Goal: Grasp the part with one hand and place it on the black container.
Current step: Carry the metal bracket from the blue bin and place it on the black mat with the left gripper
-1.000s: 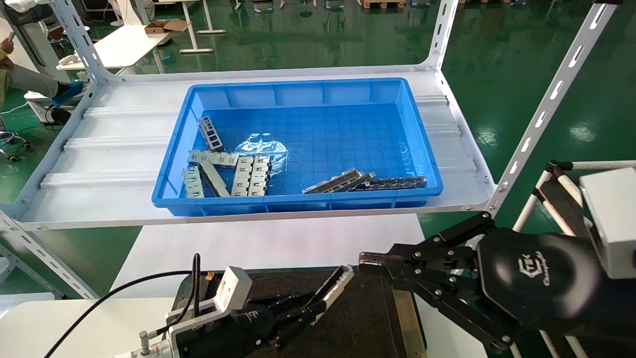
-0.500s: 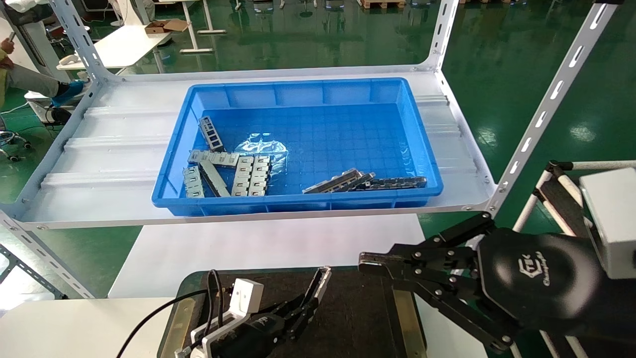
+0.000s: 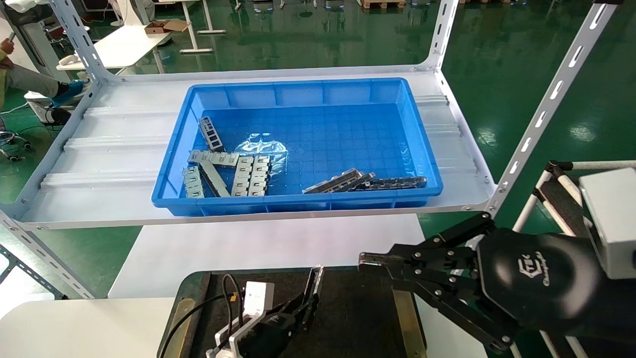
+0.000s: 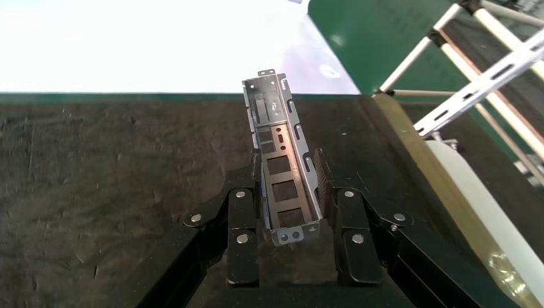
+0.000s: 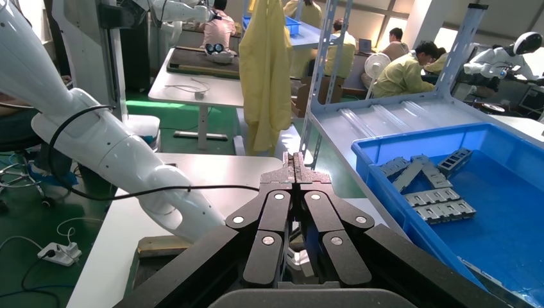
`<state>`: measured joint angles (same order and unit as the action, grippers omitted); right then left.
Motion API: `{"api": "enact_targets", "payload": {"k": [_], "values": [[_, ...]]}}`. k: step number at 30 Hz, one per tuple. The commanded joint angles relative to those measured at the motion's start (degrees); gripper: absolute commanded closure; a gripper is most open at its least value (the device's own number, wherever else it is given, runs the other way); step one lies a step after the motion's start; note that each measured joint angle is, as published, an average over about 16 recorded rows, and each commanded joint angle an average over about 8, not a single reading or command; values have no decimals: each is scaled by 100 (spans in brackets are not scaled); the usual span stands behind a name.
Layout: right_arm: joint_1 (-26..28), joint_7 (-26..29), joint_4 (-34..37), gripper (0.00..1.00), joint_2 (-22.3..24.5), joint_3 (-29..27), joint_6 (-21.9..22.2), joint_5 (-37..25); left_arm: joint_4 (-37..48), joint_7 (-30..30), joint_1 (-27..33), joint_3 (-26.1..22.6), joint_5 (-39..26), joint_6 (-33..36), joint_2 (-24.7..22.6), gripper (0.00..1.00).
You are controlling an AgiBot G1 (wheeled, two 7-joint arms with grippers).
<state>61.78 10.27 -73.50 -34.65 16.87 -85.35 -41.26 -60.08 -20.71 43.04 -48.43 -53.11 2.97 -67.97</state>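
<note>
Left pincer (image 4: 292, 192) is clamped on the part (image 4: 282, 163), which sticks out past its tips, over the black container (image 3: 357, 308). Right pincer (image 5: 296, 160) is clenched empty, off to the right.

The bin (image 3: 298, 144) sits on the shelf (image 3: 99, 149), behind and above the black container (image 3: 357, 313), which lies on the worktop (image 3: 268, 243). The left hand (image 3: 300, 311) is over the container's near middle, the part (image 3: 314, 283) clamped between its fingers. The right hand (image 3: 365, 261) hangs just right of it, over the container's far right.
</note>
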Motion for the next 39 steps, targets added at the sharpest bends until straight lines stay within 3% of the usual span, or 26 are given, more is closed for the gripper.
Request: {"api": "enact_targets", "payload": {"k": [1, 16, 18, 19, 21, 22, 24, 26, 28, 30, 39], "values": [[0, 0, 0, 100, 0, 1, 0, 0, 63, -35, 6, -55, 2, -189, -92, 100], [1, -3, 0, 99, 2, 6, 2, 4, 252, -100, 67, -324, 122, -696, -305, 100], [1, -3, 0, 86, 3, 6, 3, 4, 270, -108, 74, -352, 145, -727, -320, 100], [1, -3, 0, 73, 3, 7, 3, 4, 277, -113, 78, -365, 156, -740, -326, 99], [2, -4, 0, 48, 3, 7, 3, 5, 288, -121, 85, -392, 179, -761, -336, 89], [2, -4, 0, 36, 3, 8, 3, 5, 292, -124, 89, -405, 189, -770, -340, 79], [2, -4, 0, 12, 3, 8, 4, 6, 293, -132, 94, -428, 211, -788, -344, 54], [2, -4, 0, 0, 4, 9, 4, 6, 288, -139, 97, -449, 231, -808, -345, 29], [2, -5, 0, 0, 4, 9, 4, 6, 277, -146, 95, -468, 250, -831, -343, 9], [2, -5, 0, 0, 4, 10, 4, 7, 261, -152, 89, -484, 270, -861, -340, 0], [3, -7, 0, 0, 5, 13, 6, 9, 164, -169, 67, -563, 352, -979, -324, 0]]}}
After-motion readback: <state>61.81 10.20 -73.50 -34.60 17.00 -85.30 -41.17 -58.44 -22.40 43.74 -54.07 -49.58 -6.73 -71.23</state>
